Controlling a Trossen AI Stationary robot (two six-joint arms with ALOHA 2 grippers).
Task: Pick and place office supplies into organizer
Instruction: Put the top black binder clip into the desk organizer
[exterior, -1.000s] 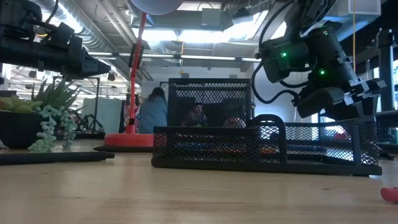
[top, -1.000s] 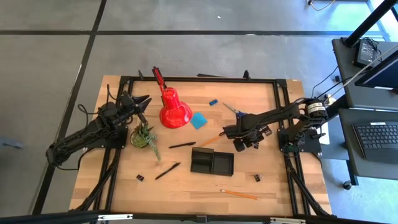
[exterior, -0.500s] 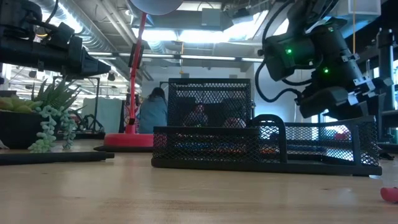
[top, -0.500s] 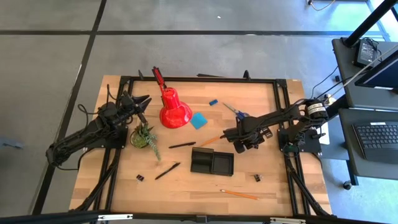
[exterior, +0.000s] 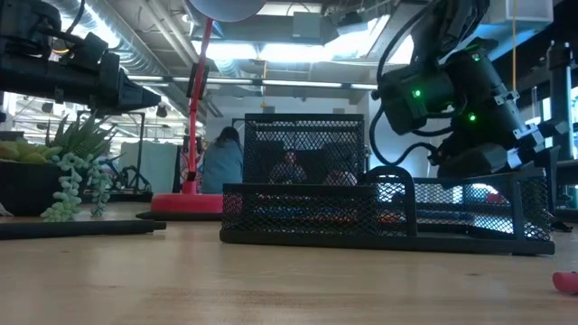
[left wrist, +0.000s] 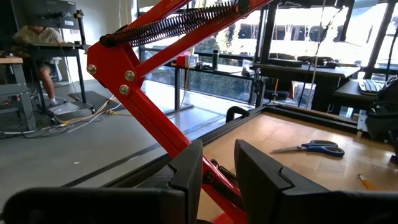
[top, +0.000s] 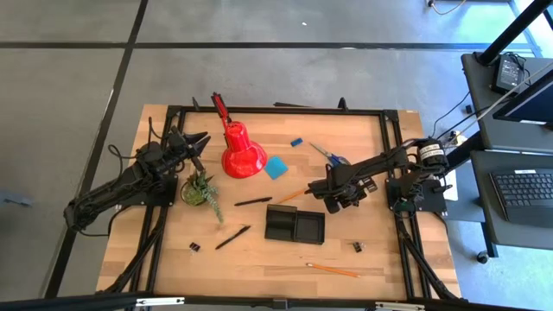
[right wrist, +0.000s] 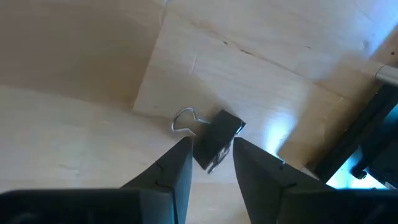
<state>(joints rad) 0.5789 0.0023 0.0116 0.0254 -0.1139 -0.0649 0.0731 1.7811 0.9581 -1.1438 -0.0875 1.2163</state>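
A black binder clip (right wrist: 216,138) with silver wire handles lies between the open fingers of the right gripper (right wrist: 210,155), on the bare wood of the table (top: 363,147), just beyond the organizer (top: 295,225); that black tray lies near the table's middle. Scissors (top: 328,155), note pad (top: 276,167), eraser (top: 296,142), pens (top: 232,237) and pencils (top: 333,270) lie scattered around it; the left gripper (left wrist: 216,168) waits by the red lamp (top: 241,151) with its fingers slightly apart, holding nothing.
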